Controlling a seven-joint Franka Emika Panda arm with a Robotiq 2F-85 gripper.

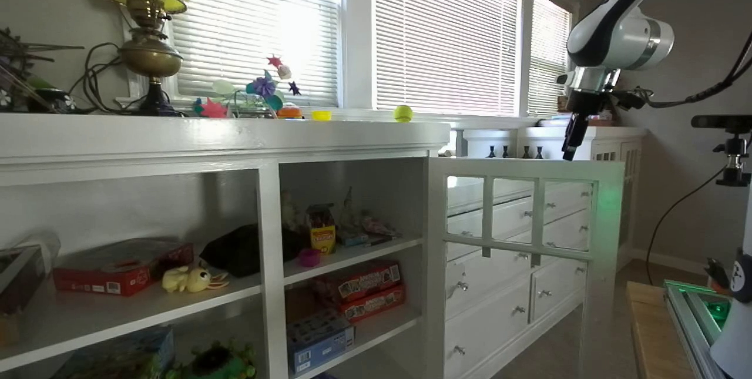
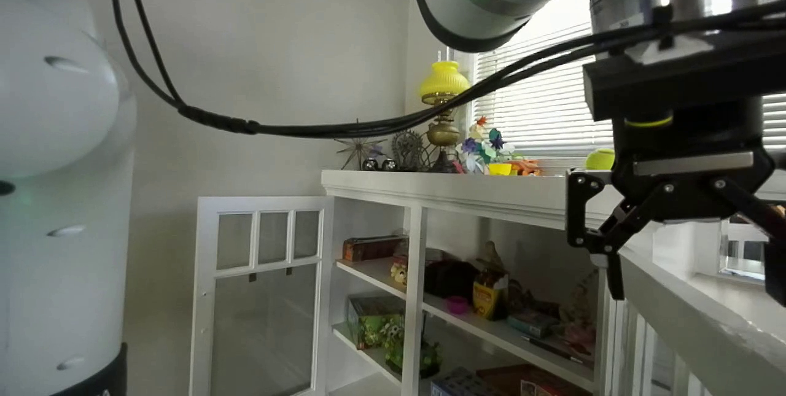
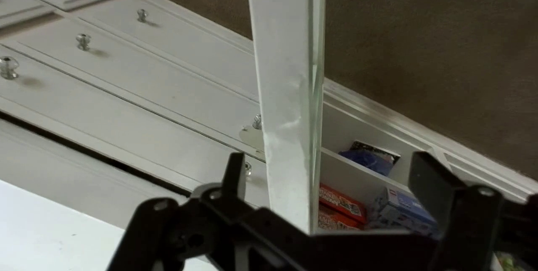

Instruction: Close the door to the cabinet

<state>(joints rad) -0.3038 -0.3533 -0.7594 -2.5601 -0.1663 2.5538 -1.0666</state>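
The white cabinet (image 1: 270, 261) stands with its glass-paned door (image 1: 605, 220) swung open. That door's top edge shows in the wrist view (image 3: 286, 94) and at the right of an exterior view (image 2: 706, 316). My gripper (image 1: 568, 154) points down at the door's top edge, near its free end. The gripper is open and empty; its two fingers show apart in an exterior view (image 2: 694, 285). In the wrist view my gripper (image 3: 330, 170) has the door edge between its fingers, nearer the left one. I cannot tell whether the fingertips reach below the top edge.
Another paned door (image 2: 206, 298) stands open at the cabinet's far end. Boxes such as a red one (image 1: 370, 302) and toys lie on the shelves. A lamp (image 1: 150, 56) and a tennis ball (image 1: 403, 113) stand on top. A drawer unit (image 1: 487, 302) is behind the open door.
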